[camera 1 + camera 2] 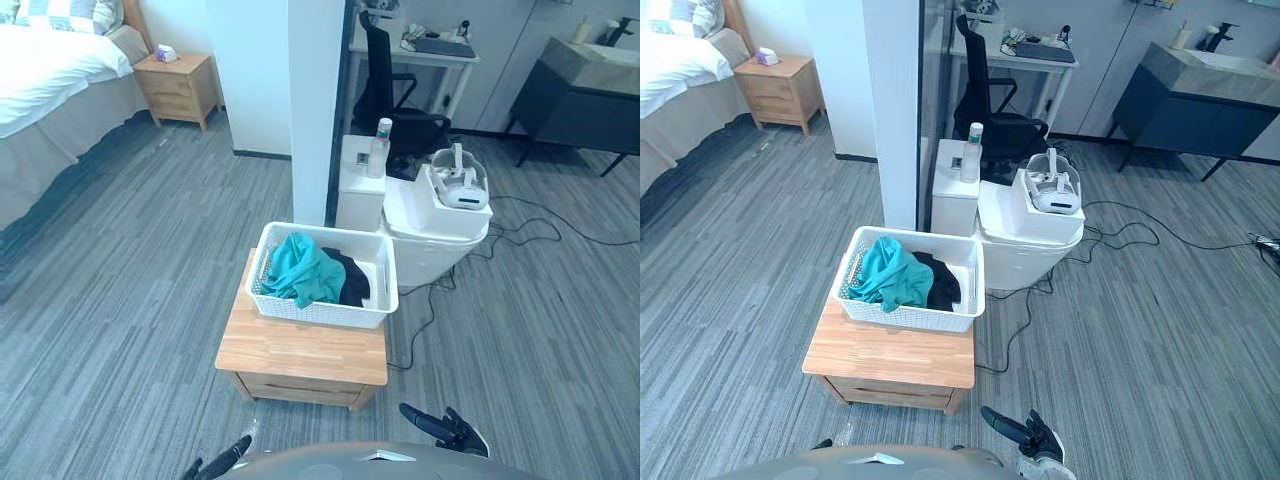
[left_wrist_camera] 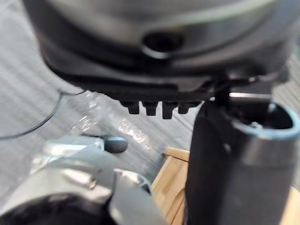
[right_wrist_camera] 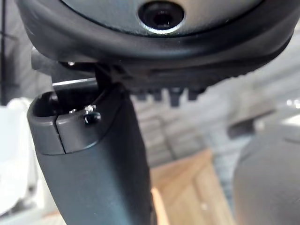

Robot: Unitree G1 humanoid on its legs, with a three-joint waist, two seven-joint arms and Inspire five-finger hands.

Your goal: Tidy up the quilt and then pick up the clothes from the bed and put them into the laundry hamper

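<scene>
Left hand (image 1: 230, 453) hangs loose and empty at the bottom edge; bed (image 1: 45, 75) upper left looks bare — clothes (image 1: 305, 272) already piled in the laundry hamper (image 1: 320, 312) mid-frame. Right hand (image 1: 445, 428), lower right, relaxed, empty too — I'd back off without bumping the wooden table (image 1: 300, 355).

Clothes (image 1: 305, 272) in hamper (image 1: 320, 313) on low table (image 1: 300, 357), pillar (image 1: 315, 100) just behind, bed (image 1: 50, 80) far back left
</scene>
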